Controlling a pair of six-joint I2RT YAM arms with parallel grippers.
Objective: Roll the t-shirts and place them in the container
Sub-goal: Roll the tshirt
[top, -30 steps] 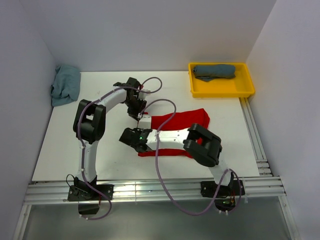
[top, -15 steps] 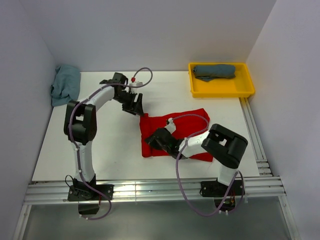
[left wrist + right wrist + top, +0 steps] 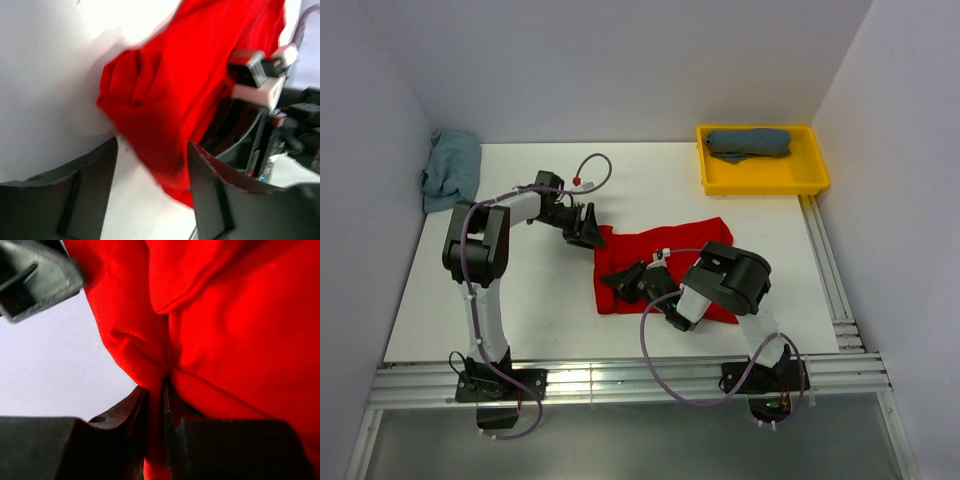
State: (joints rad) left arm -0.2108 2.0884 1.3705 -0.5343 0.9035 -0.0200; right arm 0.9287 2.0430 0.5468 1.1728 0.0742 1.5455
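Two arms have moved since the earlier frames. Left gripper (image 3: 586, 228), which was already at the red t-shirt's far-left corner half a second ago, now sits just beside it, fingers (image 3: 85, 195) spread wide and holding nothing. Right gripper (image 3: 620, 284) has drawn back to the near-left edge, jaws narrow, pinching a fold. The shirt lies mid-table (image 3: 520, 300).
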